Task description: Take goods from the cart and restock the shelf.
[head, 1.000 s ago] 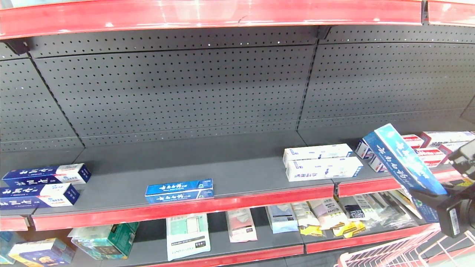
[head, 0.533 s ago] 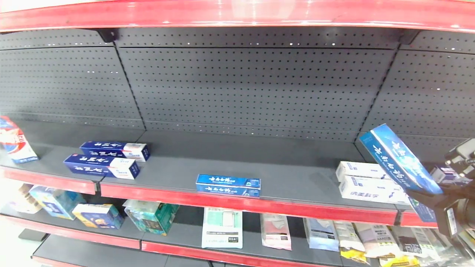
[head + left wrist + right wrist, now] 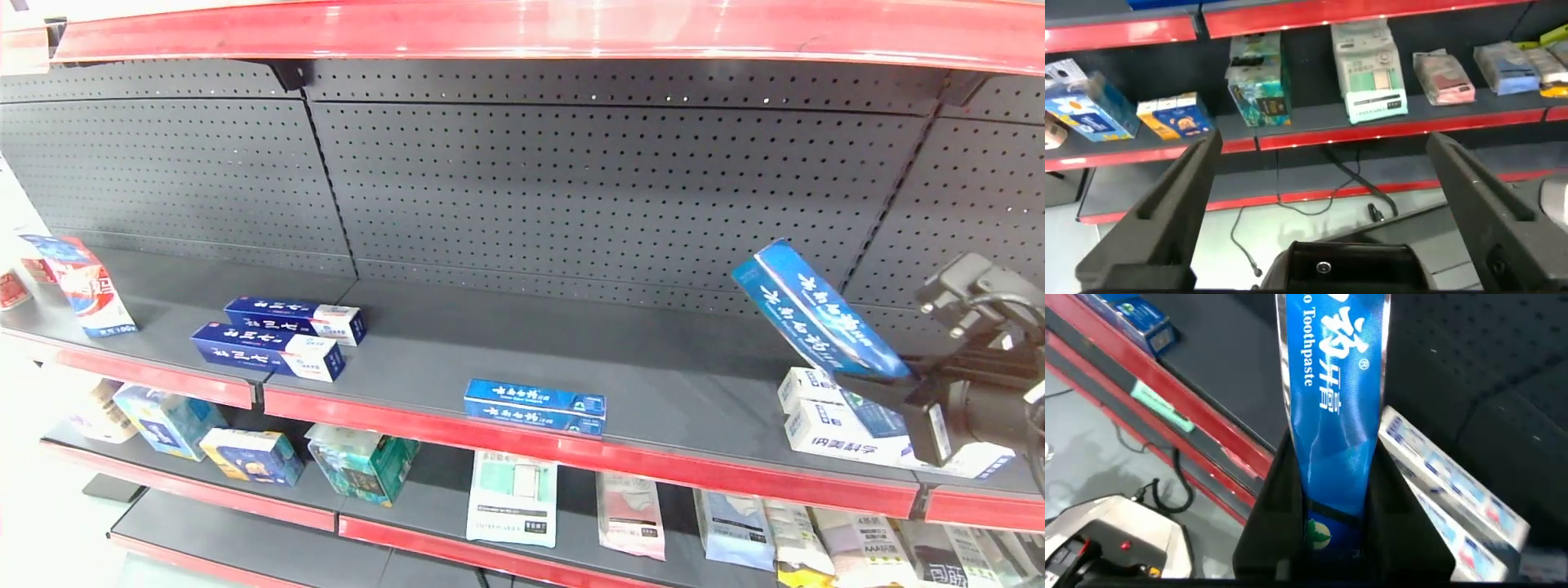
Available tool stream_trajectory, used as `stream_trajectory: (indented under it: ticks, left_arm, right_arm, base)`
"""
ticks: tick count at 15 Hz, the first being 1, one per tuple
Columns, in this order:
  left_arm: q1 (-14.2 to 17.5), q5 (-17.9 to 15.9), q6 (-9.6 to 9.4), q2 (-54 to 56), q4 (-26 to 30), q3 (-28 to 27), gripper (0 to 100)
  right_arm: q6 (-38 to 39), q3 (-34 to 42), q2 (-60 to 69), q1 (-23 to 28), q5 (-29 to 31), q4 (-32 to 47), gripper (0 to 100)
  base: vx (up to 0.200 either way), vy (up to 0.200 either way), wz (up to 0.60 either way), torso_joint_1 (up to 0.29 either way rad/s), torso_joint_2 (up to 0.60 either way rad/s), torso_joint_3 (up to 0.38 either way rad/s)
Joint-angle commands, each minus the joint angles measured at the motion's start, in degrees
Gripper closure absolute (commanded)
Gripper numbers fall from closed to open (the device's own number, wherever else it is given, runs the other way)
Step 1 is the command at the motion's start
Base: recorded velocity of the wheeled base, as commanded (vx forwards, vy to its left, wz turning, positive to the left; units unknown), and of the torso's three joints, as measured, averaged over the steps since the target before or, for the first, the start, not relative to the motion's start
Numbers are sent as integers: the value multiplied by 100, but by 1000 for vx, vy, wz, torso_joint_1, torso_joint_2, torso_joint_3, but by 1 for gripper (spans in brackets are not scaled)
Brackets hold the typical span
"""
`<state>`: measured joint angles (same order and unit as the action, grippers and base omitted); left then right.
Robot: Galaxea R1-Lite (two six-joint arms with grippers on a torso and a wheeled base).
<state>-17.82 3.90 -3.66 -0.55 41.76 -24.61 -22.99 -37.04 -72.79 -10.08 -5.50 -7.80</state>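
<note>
Clamping the blue toothpaste box [image 3: 816, 314] by its lower end, the right hand [image 3: 886, 384] hovers at four o'clock, over the white boxes [image 3: 824, 425] on the shelf [image 3: 653, 384]. One matching box [image 3: 535, 406] lies at six o'clock; placing this one remains, I judge.

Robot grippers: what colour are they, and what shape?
Both are matt black. The left gripper has two long, flat fingers on a boxy base with a small screw. The right gripper carries a white label on its side, with a dark grey camera block and black cable above.
</note>
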Motion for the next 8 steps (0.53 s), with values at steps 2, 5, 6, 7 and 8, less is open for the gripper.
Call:
stream_trajectory:
  ticks: [2,5,6,7,8]
  left_arm:
    - [-11,23,-3,55,-54,132,0]
    - [-11,23,5,55,-424,466,0]
    - [-11,32,14,55,-758,686,0]
    - [-11,23,41,55,-1179,906,0]
    - [-11,23,41,55,-1716,1143,0]
  right_arm:
    - [-197,-603,-1176,147,-391,-37,100]
    - [-1225,-1500,-2450,560,-1155,-37,100]
    - [-1225,-1605,-2617,534,-1190,-37,100]
    - [-1225,-1649,-2714,498,-1190,-37,100]
    - [-1234,-1658,-2811,446,-1190,-46,100]
  base:
    - [0,0,0,0,0,0]
    - [0,0,0,0,0,0]
    - [0,0,0,0,0,0]
    - [0,0,0,0,0,0]
    - [0,0,0,0,0,0]
